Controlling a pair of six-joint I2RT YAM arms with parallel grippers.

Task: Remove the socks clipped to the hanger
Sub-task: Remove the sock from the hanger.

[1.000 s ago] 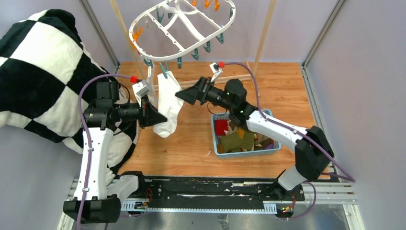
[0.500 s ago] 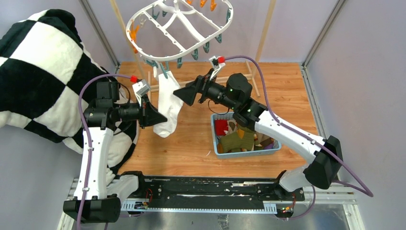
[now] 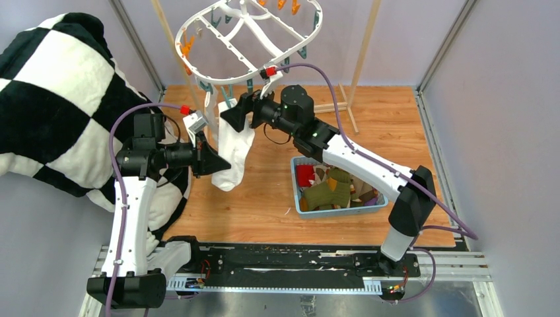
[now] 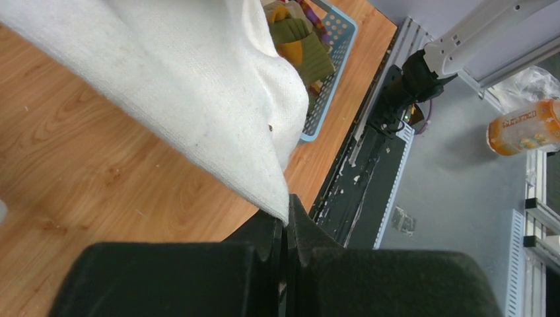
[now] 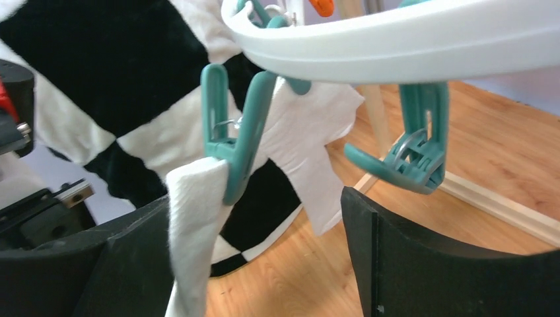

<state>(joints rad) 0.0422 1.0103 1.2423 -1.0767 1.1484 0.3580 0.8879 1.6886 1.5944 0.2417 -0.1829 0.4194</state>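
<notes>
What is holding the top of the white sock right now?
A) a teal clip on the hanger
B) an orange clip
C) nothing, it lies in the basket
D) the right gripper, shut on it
A: in the right wrist view a teal clip under the hanger rim pinches the white sock, and the right gripper stands open on either side of that clip.
</notes>
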